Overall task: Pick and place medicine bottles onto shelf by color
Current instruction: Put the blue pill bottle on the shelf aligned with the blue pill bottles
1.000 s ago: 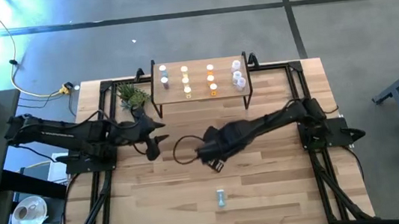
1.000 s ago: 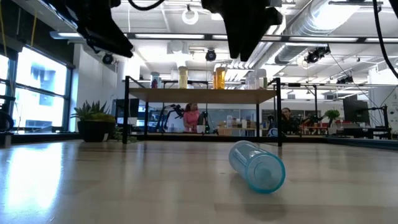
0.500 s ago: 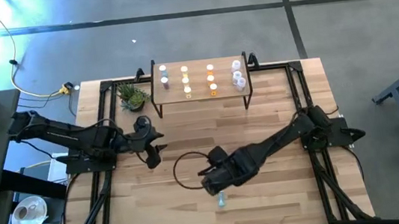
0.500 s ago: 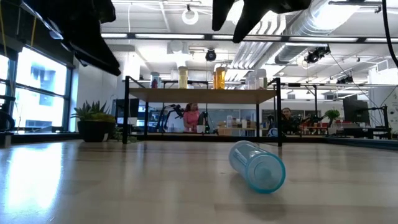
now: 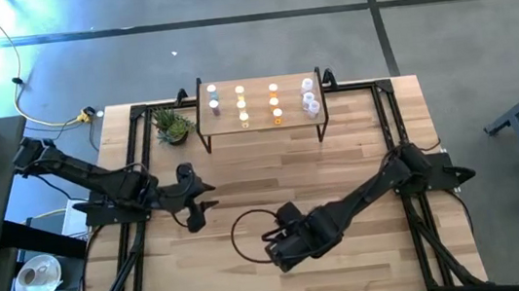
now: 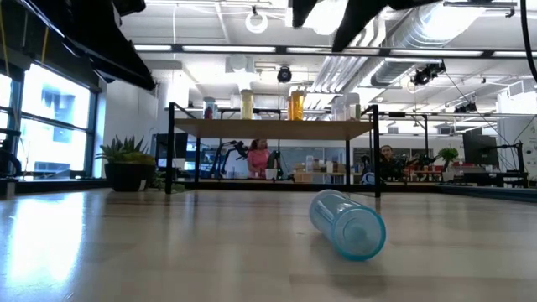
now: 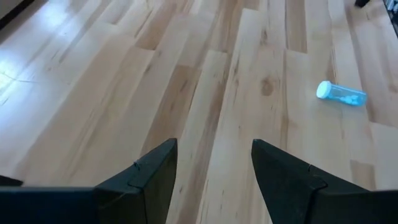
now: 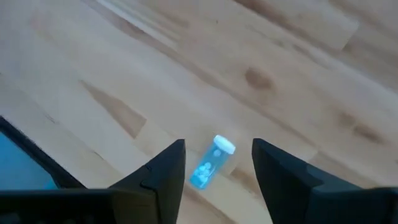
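Note:
A pale blue medicine bottle [image 6: 346, 223] with a white cap lies on its side on the wooden table near the front edge. My right gripper [image 8: 219, 149] hovers open well above it, pointing steeply down, and the bottle [image 8: 210, 163] shows between its fingers. In the high view this gripper [image 5: 282, 253] hides the bottle. My left gripper [image 7: 214, 165] stands open over bare table at the left [image 5: 195, 212], and its wrist view shows the bottle [image 7: 341, 93] farther off. On the shelf [image 5: 261, 118] at the back stand several bottles [image 5: 242, 103], blue, yellow, orange and clear.
A small potted plant [image 5: 172, 126] stands left of the shelf. A dark cable loop [image 5: 242, 236] hangs beside the right arm. Black frame rails [image 5: 396, 120] run along the table's sides. People sit in the room behind [image 6: 258, 158].
My right gripper has swung from mid-table toward the near edge, rolling as it went, and now stands over the blue bottle. My left gripper has drawn back toward the table's left and near side and sunk a little. The bottle has not moved.

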`<control>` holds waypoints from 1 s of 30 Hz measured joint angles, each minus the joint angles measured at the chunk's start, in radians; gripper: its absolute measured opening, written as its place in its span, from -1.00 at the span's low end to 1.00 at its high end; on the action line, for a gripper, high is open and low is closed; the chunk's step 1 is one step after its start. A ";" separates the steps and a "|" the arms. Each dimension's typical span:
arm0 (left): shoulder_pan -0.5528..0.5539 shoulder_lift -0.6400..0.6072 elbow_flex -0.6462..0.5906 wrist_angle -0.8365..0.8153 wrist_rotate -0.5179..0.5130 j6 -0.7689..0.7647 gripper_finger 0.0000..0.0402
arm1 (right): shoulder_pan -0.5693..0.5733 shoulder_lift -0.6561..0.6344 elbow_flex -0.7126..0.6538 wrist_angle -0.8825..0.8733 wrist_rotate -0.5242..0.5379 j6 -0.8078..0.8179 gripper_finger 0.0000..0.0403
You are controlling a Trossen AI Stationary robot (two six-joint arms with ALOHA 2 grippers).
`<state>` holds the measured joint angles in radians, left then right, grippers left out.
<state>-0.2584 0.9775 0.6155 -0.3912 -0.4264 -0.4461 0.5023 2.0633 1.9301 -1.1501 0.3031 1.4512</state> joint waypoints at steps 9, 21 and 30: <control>-0.047 0.000 0.000 -0.002 -0.011 -0.015 -0.02 | 0.004 0.108 0.000 0.087 -0.184 0.123 -0.01; -0.078 0.000 0.000 -0.001 -0.030 -0.024 -0.02 | 0.014 0.206 0.000 0.124 -0.284 0.210 -0.01; -0.078 0.000 0.000 -0.001 -0.030 -0.024 -0.02 | 0.016 0.264 0.000 0.150 -0.296 0.216 -0.01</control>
<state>-0.3359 0.9779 0.6159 -0.3923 -0.4568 -0.4698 0.5179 2.3274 1.9301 -1.0000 0.0074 1.6677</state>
